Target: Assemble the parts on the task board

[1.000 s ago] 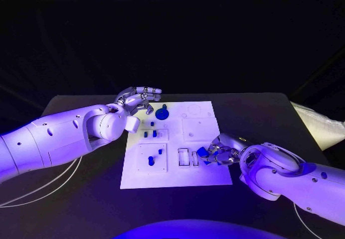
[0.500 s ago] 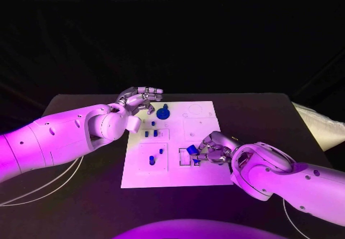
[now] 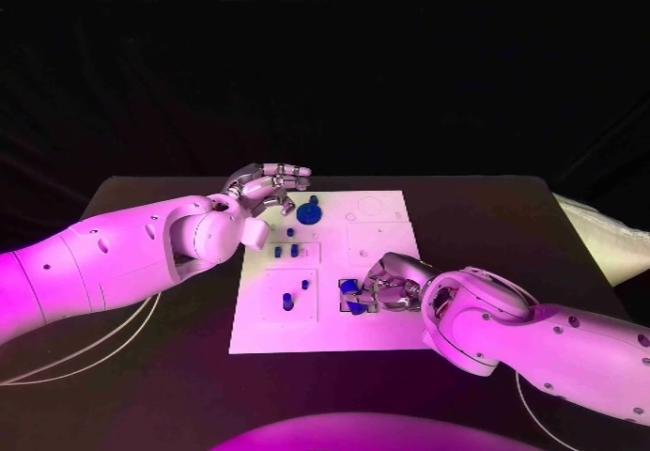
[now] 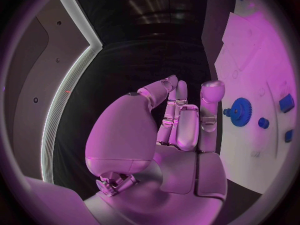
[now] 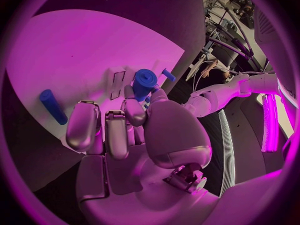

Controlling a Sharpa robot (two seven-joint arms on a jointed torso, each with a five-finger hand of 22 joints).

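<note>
Right hand [image 3: 383, 287] pinches a small blue block part [image 5: 144, 83] between thumb and fingers, low over the narrow slots near the front of the flat white task board [image 3: 393, 329]. Left hand [image 3: 267, 186] hovers at the board's far left corner — fingers curled together, holding nothing — beside a blue gear-shaped part [image 3: 310, 213].

Matt white task board [image 3: 379, 329]; seemingly plastic blue parts [image 3: 309, 213].

Both arms [image 3: 122, 258] had smooth, rounded white shells dotted with small dark screw holes; the hands [image 3: 271, 186] were jointed silver metal, and thin pale cables [image 3: 82, 352] looped at lower left.
</note>
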